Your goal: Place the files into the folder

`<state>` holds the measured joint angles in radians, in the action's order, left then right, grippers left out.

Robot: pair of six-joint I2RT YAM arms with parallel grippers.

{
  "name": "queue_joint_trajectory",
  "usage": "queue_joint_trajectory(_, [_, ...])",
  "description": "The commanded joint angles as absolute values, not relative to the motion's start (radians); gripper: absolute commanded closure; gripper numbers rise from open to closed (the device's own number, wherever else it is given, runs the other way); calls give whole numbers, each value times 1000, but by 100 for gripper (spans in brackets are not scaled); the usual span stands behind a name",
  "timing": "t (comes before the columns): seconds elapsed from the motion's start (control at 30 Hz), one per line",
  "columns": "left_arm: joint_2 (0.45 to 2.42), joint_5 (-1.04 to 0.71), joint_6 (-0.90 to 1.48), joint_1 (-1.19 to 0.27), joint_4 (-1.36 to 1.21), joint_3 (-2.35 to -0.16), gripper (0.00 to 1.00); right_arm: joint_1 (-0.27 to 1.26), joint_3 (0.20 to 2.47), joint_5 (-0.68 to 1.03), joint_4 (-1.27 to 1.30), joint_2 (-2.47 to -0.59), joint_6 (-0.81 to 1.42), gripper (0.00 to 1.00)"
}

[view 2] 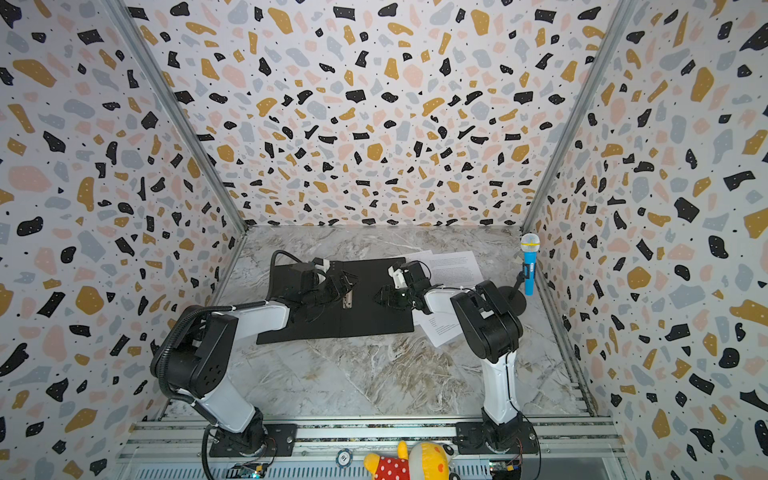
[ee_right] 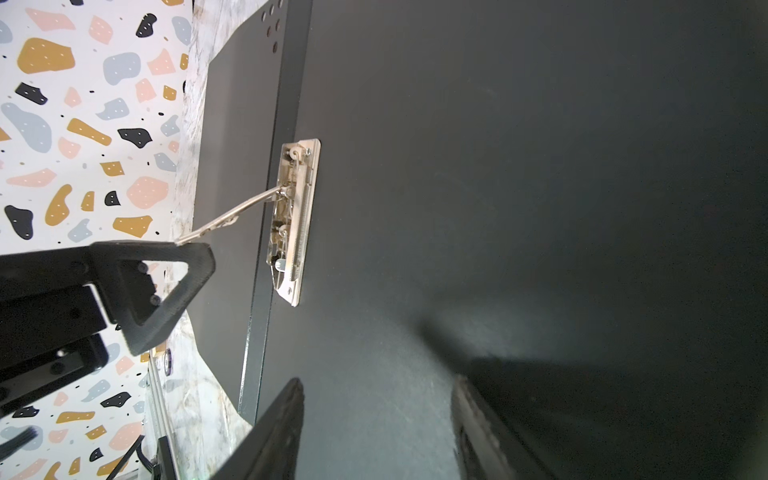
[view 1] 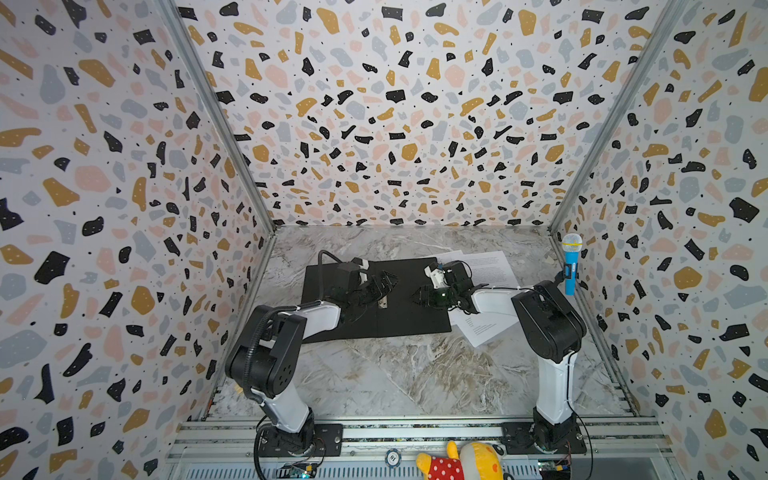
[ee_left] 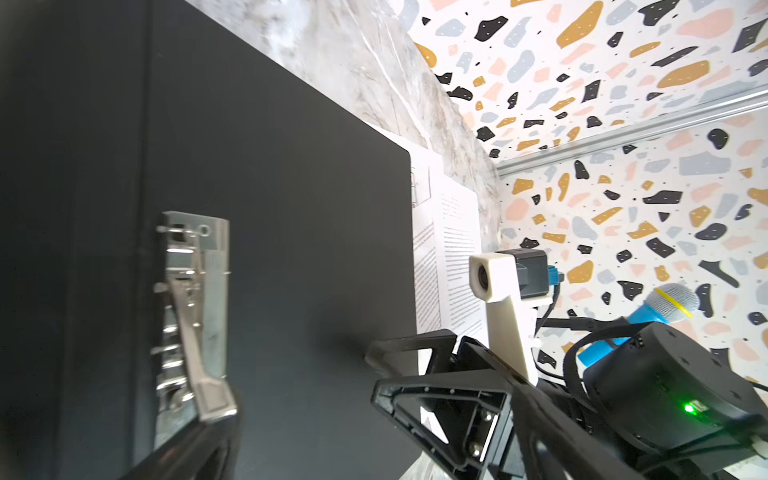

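The folder (view 1: 407, 322) (view 2: 374, 322) lies spread flat on the marble table, black inside up. Its metal spine clip (view 1: 382, 302) (ee_left: 193, 316) (ee_right: 293, 224) has the lever raised. My left gripper (view 1: 382, 286) (ee_left: 307, 432) is open beside the clip, and the lever's tip rests against one finger (ee_right: 166, 282). My right gripper (view 1: 417, 297) (ee_right: 378, 432) hovers open above the folder's right half, with nothing between its fingers. The files (view 1: 486, 270) (view 2: 453, 268) (ee_left: 457, 249), white printed sheets, lie to the right of the folder, partly under its edge and my right arm.
A blue toy microphone (view 1: 571, 266) stands on a stand by the right wall. A yellow and red plush toy (view 1: 461, 461) lies on the front rail between the arm bases. Patterned walls close in the table on three sides.
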<state>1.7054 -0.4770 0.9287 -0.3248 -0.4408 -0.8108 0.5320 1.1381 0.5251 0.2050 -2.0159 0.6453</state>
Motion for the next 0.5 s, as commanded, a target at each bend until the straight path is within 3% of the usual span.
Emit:
queue_joint_trajectory(0.0, [1742, -510, 976, -325, -525, -838, 0, 529, 1134, 480, 94, -2055, 641, 42])
queue_joint_trajectory(0.47, [1926, -503, 969, -289, -477, -1073, 0, 529, 1124, 483, 87, -2051, 637, 42])
